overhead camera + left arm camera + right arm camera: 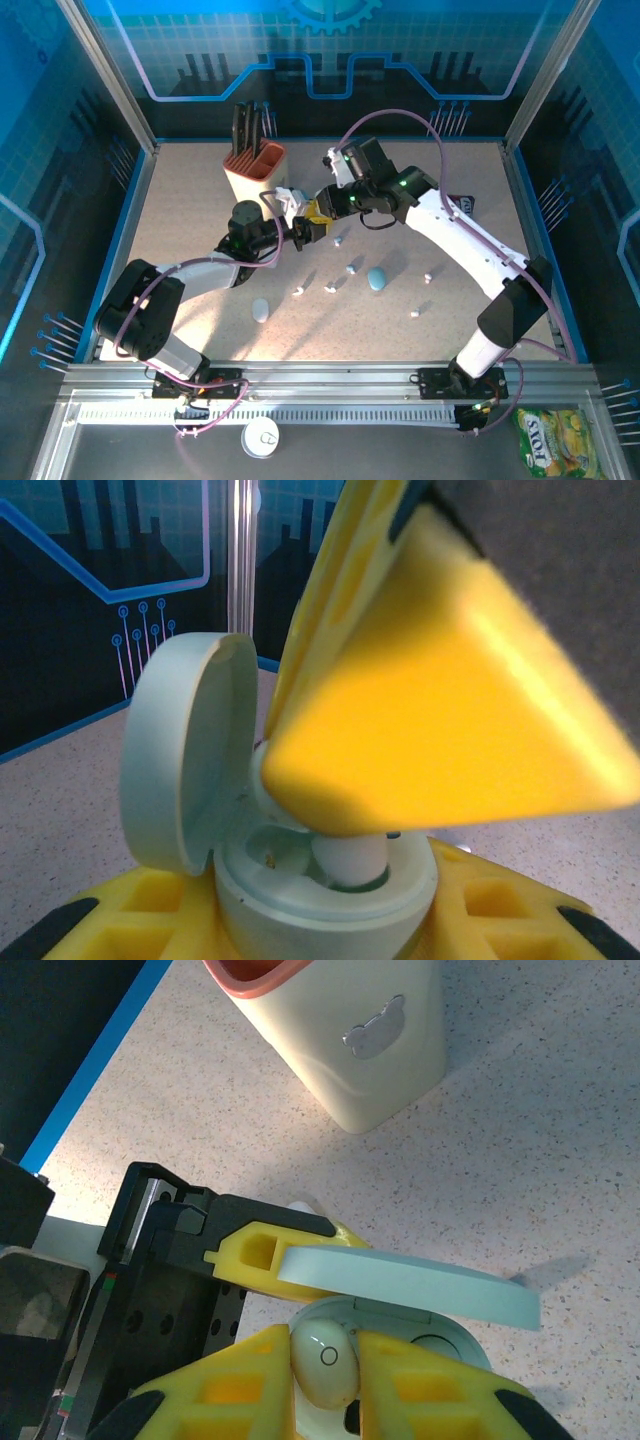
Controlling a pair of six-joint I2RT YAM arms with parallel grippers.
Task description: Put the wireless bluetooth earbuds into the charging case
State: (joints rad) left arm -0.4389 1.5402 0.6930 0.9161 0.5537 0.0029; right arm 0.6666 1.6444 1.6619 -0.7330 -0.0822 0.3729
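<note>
Pinches one white earbud (325, 1365) tight in the right claw (323, 1342), lowering it into a socket of the open case (300, 915). Grips that case from below with the left claw (325, 942), lid (185, 750) tipped back so the sockets face up, mid-bench (200, 200) toward the far edge. Leaves spare earbuds (352, 268) loose nearer the front edge.
</note>
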